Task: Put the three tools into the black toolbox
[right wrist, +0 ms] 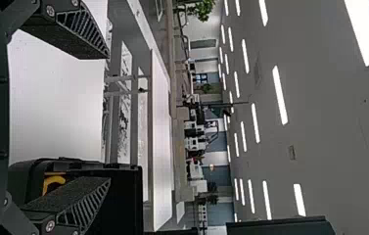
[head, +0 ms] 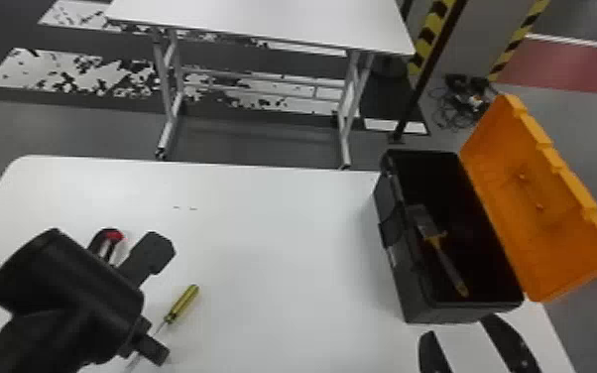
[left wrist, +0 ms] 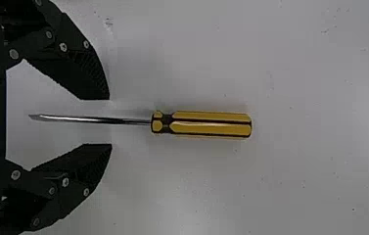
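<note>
Tool, red-marked, partly hidden just beyond left pincer; probably next after screwdriver. Left pincer: 2 fingers spread, screwdriver shaft between, handle past fingertips, presumably set for grasp. Brush inside black toolbox, just beyond right pincer: 1 of 3 tools housed. Right pincer: fingers spread, empty. Orange lid tipped back beyond it, giving access. White table beneath toolbox and loose tools; farther beyond pincers, 2nd table, striped post, grey floor.
</note>
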